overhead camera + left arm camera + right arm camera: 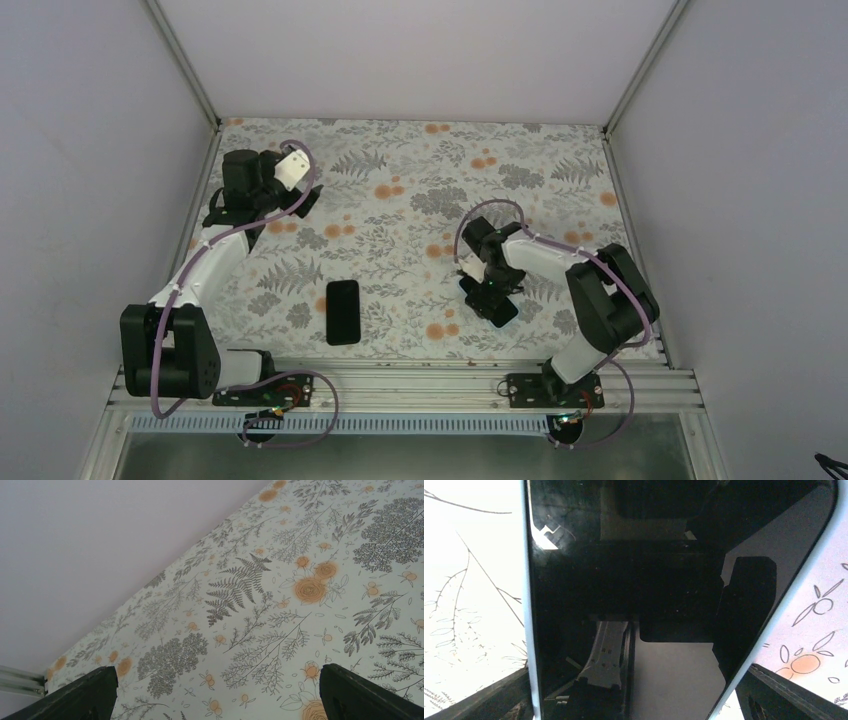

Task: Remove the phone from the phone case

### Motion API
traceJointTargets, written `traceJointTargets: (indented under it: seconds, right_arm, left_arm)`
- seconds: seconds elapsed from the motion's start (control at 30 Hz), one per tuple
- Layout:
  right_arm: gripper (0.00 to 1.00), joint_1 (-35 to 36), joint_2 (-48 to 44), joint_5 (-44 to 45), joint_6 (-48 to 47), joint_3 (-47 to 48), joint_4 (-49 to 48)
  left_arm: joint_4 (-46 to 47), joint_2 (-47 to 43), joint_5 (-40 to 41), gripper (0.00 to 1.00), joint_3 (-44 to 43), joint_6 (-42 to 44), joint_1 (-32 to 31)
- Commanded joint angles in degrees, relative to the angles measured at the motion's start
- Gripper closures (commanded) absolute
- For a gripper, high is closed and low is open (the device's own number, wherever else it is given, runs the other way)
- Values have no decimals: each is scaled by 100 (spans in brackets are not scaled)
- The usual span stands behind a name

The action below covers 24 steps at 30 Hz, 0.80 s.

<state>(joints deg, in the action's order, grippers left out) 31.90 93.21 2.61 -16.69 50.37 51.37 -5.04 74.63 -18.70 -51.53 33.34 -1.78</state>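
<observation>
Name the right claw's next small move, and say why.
Probably lower the right claw a little and close it on the phone case's long edges. The right wrist view shows the claw open, with its fingers flanking the pale blue rim around the phone and nothing gripped yet. The left claw, also open, hovers over the floral tablecloth far away.

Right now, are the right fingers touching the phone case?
Cannot tell. Right wrist view: open fingers flank the phone case, neither contact nor gap shows plainly.
</observation>
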Motion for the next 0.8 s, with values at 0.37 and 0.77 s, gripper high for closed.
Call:
traceJointTargets:
  seconds: [0.37,0.77]
  right_arm:
    - [22,-99,379,834,45,-68,-600]
    - [41,-111,-488,673,-600,376,-1381]
  left_arm:
    - [350,246,90,0,-254,-286,-24]
    - [-757,1682,-1023,0,-1910,-717,-577]
